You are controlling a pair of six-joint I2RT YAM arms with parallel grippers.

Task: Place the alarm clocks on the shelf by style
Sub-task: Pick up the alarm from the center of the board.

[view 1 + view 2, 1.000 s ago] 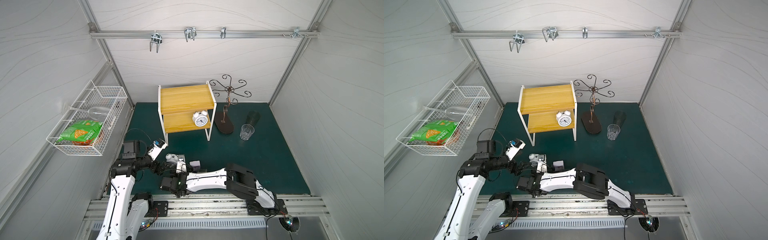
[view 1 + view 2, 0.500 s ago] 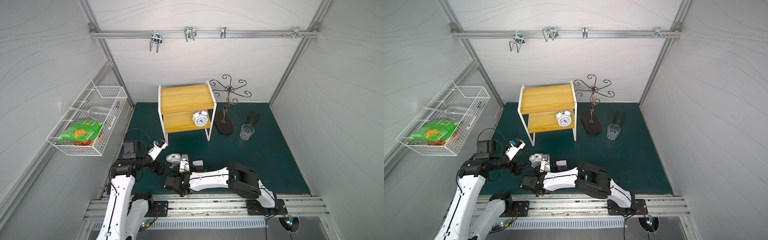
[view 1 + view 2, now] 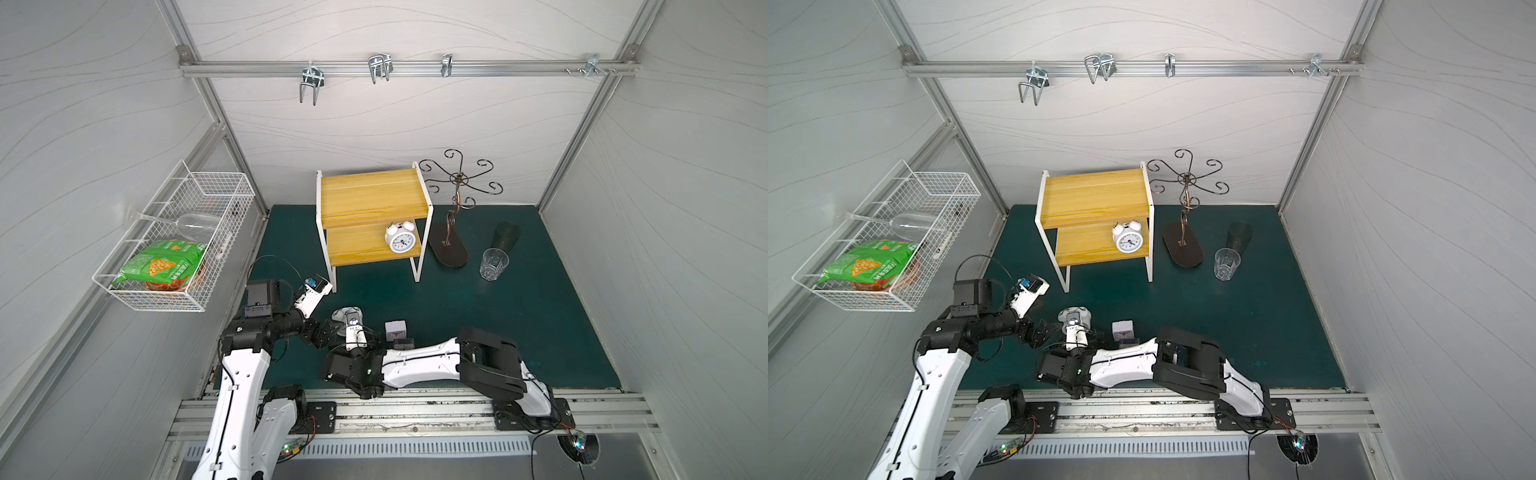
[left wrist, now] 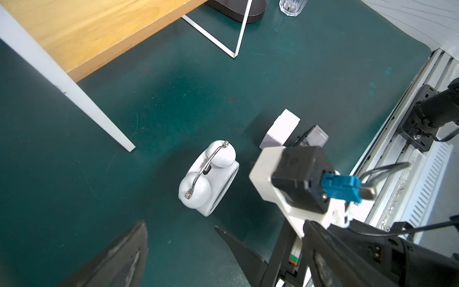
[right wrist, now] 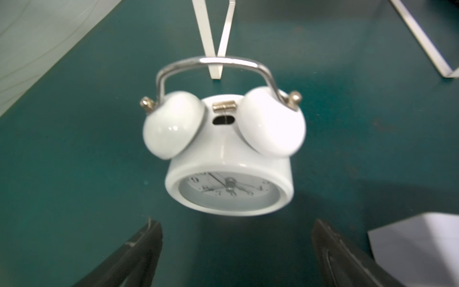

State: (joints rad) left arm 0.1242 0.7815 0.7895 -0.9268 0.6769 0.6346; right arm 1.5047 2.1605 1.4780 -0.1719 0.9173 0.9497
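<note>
Right gripper [image 5: 236, 228]: scuffed dark fingers spread wide, empty. Just beyond them a glossy white twin-bell clock [image 5: 228, 159] with a chrome handle stands on the matte green mat [image 5: 74, 174], dial visible here only. The left gripper [image 4: 178, 225] also gapes empty; its wrist view adds the boxy white square clock [image 4: 280, 129] beside a clear-cased clock [image 4: 314, 136]. Farther off, the second twin-bell clock [image 3: 400, 239] sits on the lower yellow wooden board of the shelf [image 3: 370, 195].

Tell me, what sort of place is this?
Probably a robot test booth, not a home: white panel walls, left arm and right arm bolted to a rail, and staged props like a shelf with a clock.
</note>
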